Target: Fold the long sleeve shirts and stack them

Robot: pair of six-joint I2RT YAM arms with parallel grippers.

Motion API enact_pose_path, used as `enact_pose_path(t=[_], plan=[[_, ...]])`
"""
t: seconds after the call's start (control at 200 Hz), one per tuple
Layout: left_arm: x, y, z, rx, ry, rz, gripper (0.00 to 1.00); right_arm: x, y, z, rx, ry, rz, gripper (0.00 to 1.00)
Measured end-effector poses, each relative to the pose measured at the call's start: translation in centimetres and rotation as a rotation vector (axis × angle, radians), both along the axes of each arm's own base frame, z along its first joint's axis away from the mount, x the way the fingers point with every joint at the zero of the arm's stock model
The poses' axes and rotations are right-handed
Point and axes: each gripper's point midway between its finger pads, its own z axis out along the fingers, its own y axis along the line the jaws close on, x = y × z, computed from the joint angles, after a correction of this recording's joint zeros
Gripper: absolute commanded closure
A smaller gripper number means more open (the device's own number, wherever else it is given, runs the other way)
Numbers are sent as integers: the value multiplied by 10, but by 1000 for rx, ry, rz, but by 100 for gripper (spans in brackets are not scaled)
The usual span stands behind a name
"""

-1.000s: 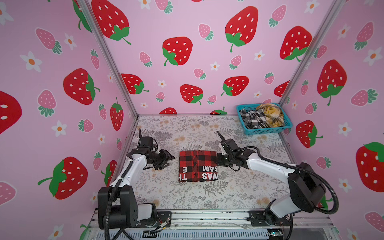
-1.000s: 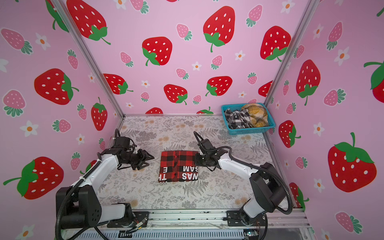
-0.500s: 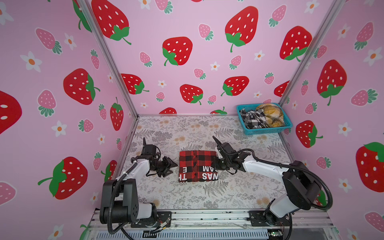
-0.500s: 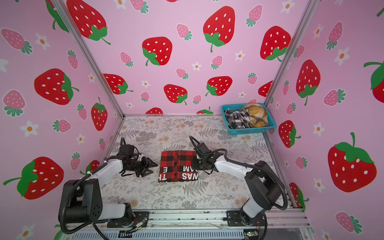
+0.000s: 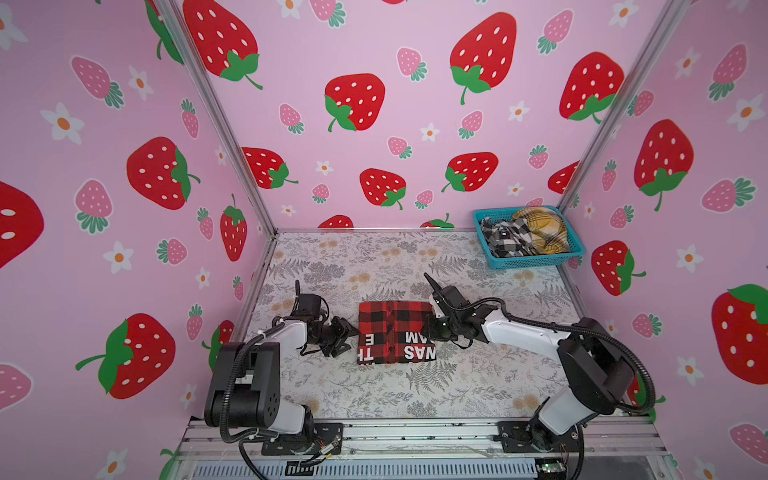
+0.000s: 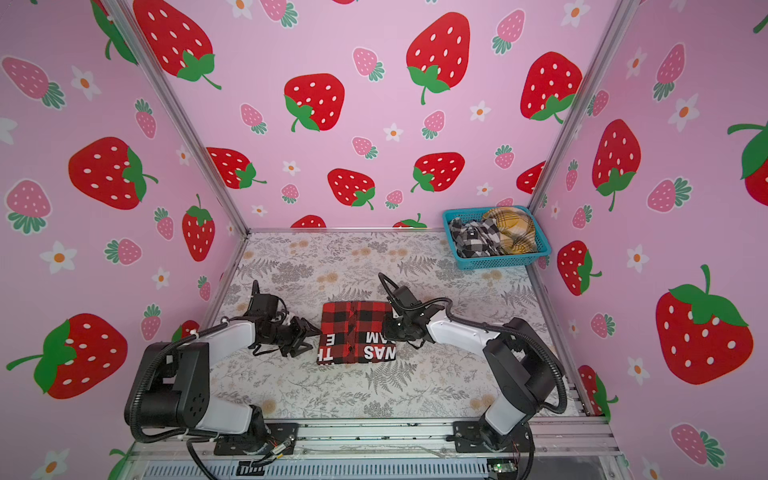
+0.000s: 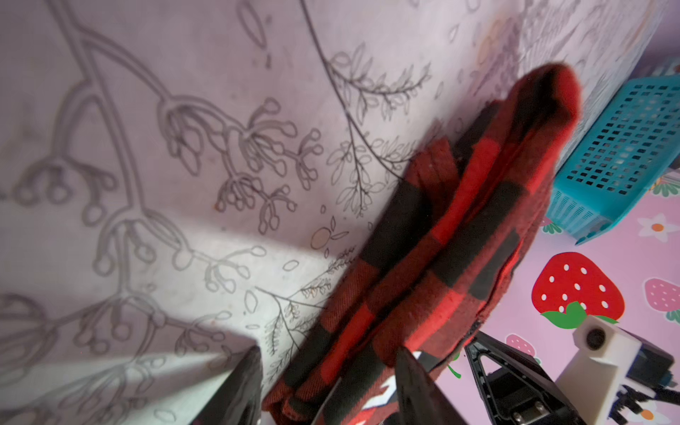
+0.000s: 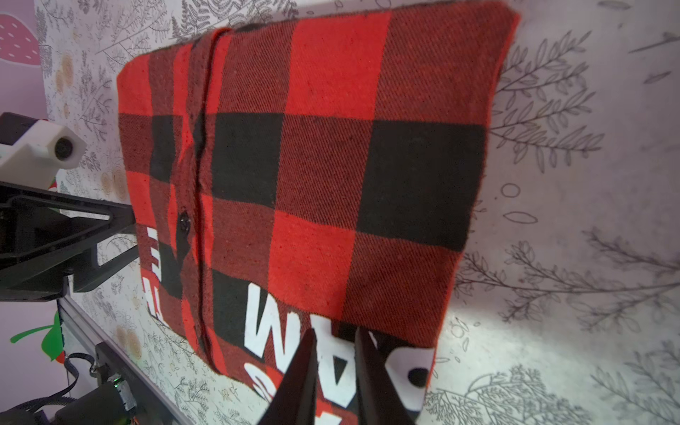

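Red shirt (image 5: 395, 332) lies folded at the middle of the table (image 5: 374, 257). Left gripper (image 5: 349, 338), jaws wide, straddles its left edge; right gripper (image 8: 335, 331), jaws narrowly parted, sits over its right edge, pinching nothing.

The floral-print table (image 5: 353, 266) is carrying 2 things.
1 folded red-and-black shirt (image 5: 395, 332) is lying flat near the middle, white letters facing up; 1 teal basket (image 5: 532, 262) is sitting in the far right corner, well apart.
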Motion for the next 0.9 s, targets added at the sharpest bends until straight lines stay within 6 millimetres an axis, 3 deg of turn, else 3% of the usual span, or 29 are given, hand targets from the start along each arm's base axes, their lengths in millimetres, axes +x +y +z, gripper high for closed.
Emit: enact_pose_path(t=[0.34,0.56,0.795,0.9], plan=[[22,-16,1,-95,-51,4,38,10,-8,-14,11,40,-25,78],[26,-27,1,-109,-74,-27,38,19,-12,-35,22,83,-31,78],[31,-32,-1,-109,-51,-46,38,24,-7,-36,74,91,0,78],[33,-37,-3,-131,-43,-58,43,25,-3,-37,90,91,18,78]])
